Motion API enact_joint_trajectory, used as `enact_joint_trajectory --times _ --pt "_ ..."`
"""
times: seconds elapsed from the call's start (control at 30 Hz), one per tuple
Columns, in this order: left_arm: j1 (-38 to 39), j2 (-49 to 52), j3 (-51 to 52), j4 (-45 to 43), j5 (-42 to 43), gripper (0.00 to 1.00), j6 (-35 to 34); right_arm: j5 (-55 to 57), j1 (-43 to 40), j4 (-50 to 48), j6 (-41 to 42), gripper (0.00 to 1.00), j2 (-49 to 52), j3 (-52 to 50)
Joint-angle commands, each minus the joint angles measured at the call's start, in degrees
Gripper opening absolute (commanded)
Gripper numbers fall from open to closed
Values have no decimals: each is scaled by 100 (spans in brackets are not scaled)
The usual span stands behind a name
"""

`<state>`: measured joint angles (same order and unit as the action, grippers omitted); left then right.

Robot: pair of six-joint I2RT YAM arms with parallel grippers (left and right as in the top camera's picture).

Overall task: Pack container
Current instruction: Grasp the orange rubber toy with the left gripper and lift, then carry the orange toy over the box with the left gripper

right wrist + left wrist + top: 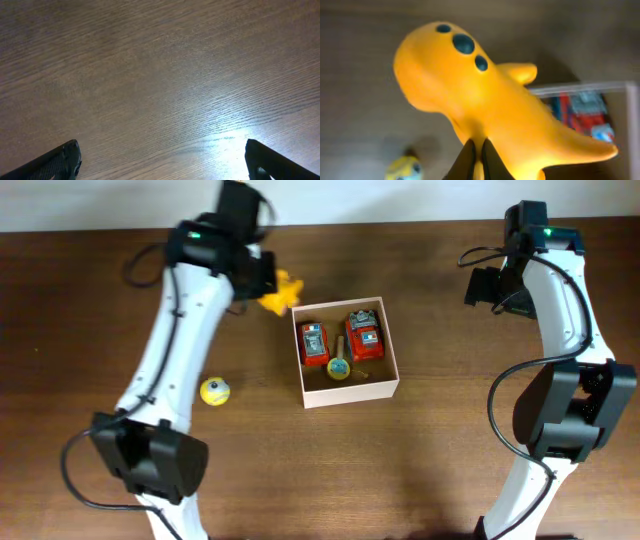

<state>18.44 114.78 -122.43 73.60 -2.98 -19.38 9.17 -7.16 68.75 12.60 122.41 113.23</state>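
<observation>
overhead / arms: 2; left arm [185,330] reaches to the far side of the table [100,480], right arm [560,290] is up near the far-right corner
overhead / container [350,392]: 1, open top, about mid-table, a bit nearer the far edge than the near one
overhead / red toys [313,345] [364,335]: 2, side by side inside the container
overhead / round yellow piece [339,367]: 1, in the container, between the red toys on their near side
overhead / yellow toy [280,292]: 1, outside, just off the container's far-left corner, at the tip of the left arm
overhead / yellow ball [214,391]: 1, on the table, left of the container and apart from it
left wrist / left gripper [476,156]: fingers nearly together, pinched on a thin underside part of the yellow toy [485,100]
left wrist / toy detail: 3 dark spots on its top; can't tell whether it touches the table
left wrist / background: container's white wall at right with 1 red toy showing, ball at the bottom left, both blurred
right wrist / right gripper [162,161]: fingers wide apart, 1 tip in each bottom corner, nothing between them
right wrist / under it: bare wood only
</observation>
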Motion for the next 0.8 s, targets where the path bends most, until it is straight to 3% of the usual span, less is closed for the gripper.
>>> enact_joint_trajectory --times 0.0,0.2,0.47,0.77 --pt "413 -4 -192 323 22 6 -520 35 0 -4 -13 99 -15 -15" --pt "881 -4 -201 1067 103 3 -1648 35 0 -7 -13 99 -15 -15" --pt "1228 -4 -201 1198 629 2 -2170 35 0 -7 -13 99 -15 -15" --pt "1648 -4 -201 1213 155 2 -2955 35 0 -17 -13 99 -15 -15"
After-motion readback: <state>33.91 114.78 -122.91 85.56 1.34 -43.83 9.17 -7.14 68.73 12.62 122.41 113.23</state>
